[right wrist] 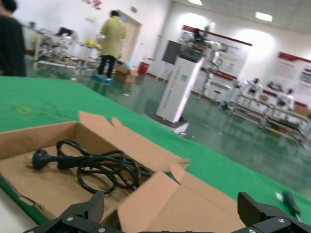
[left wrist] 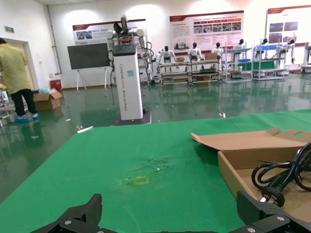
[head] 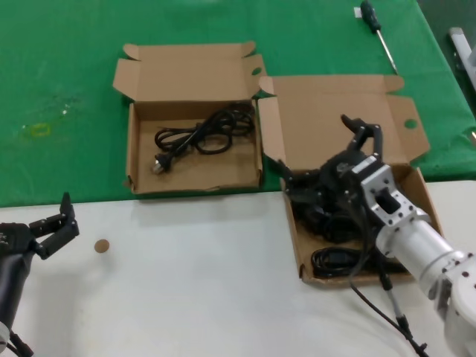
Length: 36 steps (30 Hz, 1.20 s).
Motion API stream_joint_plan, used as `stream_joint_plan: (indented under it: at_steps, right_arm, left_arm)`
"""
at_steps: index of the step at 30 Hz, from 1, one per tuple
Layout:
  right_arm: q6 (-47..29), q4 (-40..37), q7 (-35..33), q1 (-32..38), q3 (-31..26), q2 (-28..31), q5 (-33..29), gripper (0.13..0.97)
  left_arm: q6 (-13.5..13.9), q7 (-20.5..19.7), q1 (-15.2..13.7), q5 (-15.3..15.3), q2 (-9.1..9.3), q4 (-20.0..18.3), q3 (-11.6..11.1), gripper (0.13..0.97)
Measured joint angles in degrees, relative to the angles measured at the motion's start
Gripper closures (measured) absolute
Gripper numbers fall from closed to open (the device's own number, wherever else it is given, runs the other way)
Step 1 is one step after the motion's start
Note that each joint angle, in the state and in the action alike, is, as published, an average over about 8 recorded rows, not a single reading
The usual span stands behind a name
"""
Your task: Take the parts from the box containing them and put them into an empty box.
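Right now the right tool hangs over the wider box at the centre right of the head view, its fingers spread apart and holding nothing, with the pile of black power cords just below it. One more coil lies apart from the pile, near that box's lower edge. The smaller box, upper centre left in the frame, already has one cord lying in it, so the job looks partly done, with several cords left to move.

The step in hand appears to be picking the next cord from the pile. To do it well, the tool should come straight down over a single bundle rather than the tangle's middle, and close across the thick part of the loops, not on a loose strand or a plug. Lifting slowly would show whether a neighbouring cord is dragged along. The carry must clear the upright flap between the two boxes.

Meanwhile the left tool waits, fingers apart and empty, at the lower left over the white tabletop.
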Motion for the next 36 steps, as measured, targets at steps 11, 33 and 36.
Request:
stream_joint_plan:
  at_steps: [11,33,36]
  right_arm:
    - [4.9,4.5,5.8,-6.9,3.9,-0.4,3.1,0.129]
    - [8.7,8.0,10.2,-12.1,6.9,-0.6,5.5,0.129]
    - [8.7,8.0,10.2,-12.1,6.9,-0.6,5.5,0.129]
  left_arm:
    - [0.0,0.0,0.0,0.0,0.0,0.0,0.0,0.132]
    - [0.0,0.0,0.0,0.0,0.0,0.0,0.0,0.132]
    - [0.0,0.0,0.0,0.0,0.0,0.0,0.0,0.132]
